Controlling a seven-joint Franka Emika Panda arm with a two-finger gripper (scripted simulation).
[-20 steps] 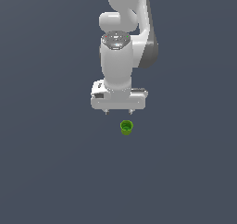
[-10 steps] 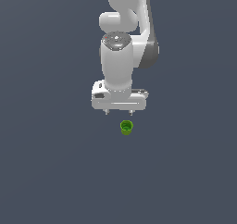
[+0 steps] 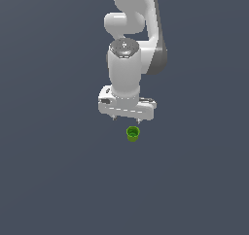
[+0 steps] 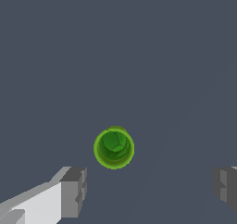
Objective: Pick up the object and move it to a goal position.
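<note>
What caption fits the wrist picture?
Open hand hovering above the upright green cup.

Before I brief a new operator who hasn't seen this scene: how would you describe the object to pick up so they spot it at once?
Find the white arm hanging over the plain dark grey floor. Just below its open gripper stands a tiny cup, upright with its hollow top showing. It is the only bright green thing in view, and much smaller than the gripper.

the object (image 4: 114, 148) looks like smooth glossy green plastic; the gripper (image 3: 126, 118) is smooth white with matt grey pads (image 4: 74, 191).
</note>
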